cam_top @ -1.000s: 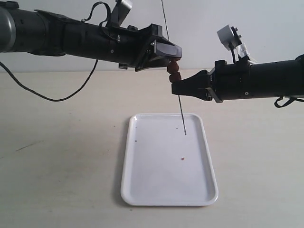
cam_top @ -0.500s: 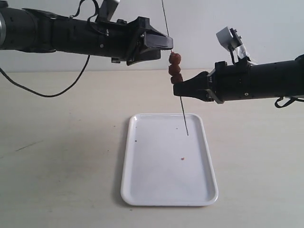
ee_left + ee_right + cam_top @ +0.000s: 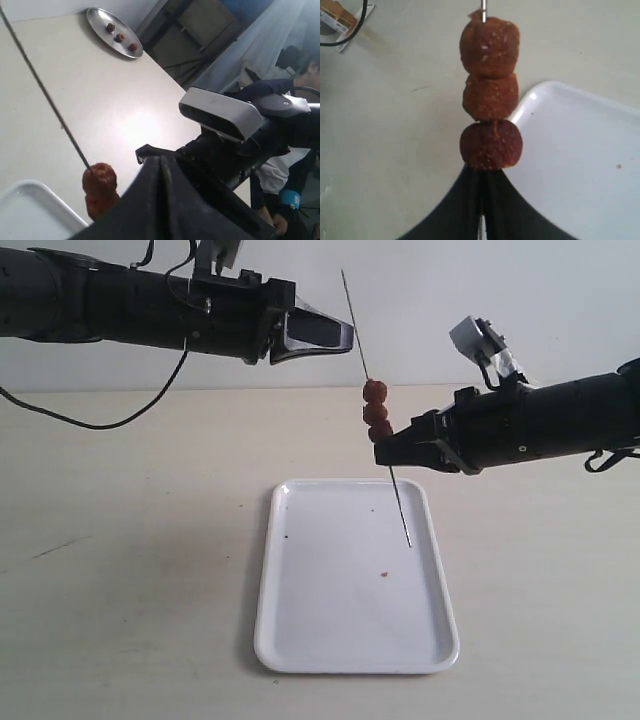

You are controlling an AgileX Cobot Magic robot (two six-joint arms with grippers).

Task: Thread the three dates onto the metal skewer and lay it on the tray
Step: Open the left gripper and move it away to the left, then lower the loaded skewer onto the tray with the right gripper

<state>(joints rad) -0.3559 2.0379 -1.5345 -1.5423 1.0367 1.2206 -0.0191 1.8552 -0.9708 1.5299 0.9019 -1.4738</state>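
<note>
The right end effector [image 3: 386,453] is clamped on the skewer [image 3: 352,315] directly beneath the three dates [image 3: 376,412], which sit stacked and touching on the rod. The skewer stands nearly upright, slightly tilted, its lower tip over the tray [image 3: 262,635] on the counter [image 3: 130,570]. The left end effector [image 3: 343,337] has its fingers pressed together, holding nothing, beside the skewer's upper part and clear of it.

**Where my three cameras look**

My exterior camera looks from slightly above the bench [image 3: 120,570], taking in both arms and the whole tray [image 3: 290,640]. My left wrist camera looks past my left claw [image 3: 160,162] over the far bench. My right wrist camera sits very close to the dates [image 3: 490,95] on the skewer [image 3: 483,14], past my right claw [image 3: 482,177]. All three share those dates.
</note>
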